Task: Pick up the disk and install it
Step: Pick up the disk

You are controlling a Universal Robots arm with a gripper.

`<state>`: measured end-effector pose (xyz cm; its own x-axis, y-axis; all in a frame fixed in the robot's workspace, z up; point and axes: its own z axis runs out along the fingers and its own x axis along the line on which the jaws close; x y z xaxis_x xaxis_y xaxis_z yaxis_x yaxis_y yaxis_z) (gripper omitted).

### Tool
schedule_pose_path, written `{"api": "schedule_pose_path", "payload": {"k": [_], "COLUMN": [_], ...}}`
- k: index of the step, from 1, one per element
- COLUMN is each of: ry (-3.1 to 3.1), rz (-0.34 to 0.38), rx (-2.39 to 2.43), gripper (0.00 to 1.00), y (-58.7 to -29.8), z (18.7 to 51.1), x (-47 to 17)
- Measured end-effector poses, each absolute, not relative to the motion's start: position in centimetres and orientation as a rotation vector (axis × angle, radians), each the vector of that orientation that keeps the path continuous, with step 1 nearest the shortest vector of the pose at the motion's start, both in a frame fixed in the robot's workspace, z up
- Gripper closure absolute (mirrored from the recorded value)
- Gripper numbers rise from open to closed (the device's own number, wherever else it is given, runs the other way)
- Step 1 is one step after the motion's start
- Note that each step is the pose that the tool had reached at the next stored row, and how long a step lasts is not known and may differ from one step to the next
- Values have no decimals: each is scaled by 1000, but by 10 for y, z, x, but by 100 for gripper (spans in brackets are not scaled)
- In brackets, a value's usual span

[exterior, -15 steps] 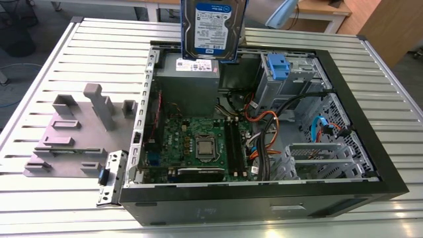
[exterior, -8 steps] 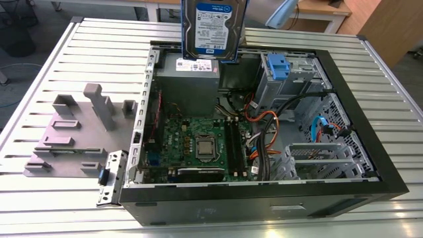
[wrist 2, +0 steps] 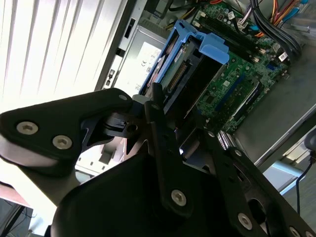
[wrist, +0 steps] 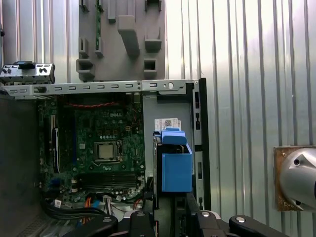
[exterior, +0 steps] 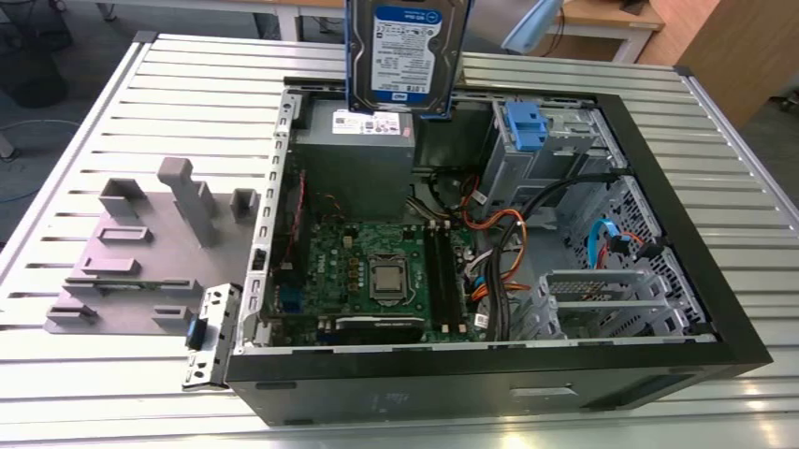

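The disk [exterior: 406, 51] hangs upright at the top middle of the exterior view, its blue-and-white label facing the camera and blue rails along its sides. It is above the grey power supply box [exterior: 355, 159] at the back of the open computer case [exterior: 718, 309]. In the second wrist view my gripper [wrist 2: 148, 106] is shut on the disk [wrist 2: 190, 74], one black finger [wrist 2: 160, 143] lying along it. The first wrist view looks down the disk's edge and blue rail [wrist: 176, 165], with the gripper [wrist: 170, 215] clamped on it and the case interior below.
Inside the case are the motherboard [exterior: 374, 271], a blue latch on a grey metal cage [exterior: 525, 131], bundled cables [exterior: 525, 234] and a metal drive cage [exterior: 600, 299]. A grey fixture plate [exterior: 138, 253] lies on the slatted table at the exterior view's left.
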<state>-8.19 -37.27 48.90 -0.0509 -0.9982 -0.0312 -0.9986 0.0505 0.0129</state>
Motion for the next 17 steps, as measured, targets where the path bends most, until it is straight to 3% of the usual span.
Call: {"api": "schedule_pose_path", "payload": {"k": [17], "ry": [2267], "rz": [48], "rx": [-2155], "gripper": [65], "y": [-373], "z": [488], "x": [-53]}}
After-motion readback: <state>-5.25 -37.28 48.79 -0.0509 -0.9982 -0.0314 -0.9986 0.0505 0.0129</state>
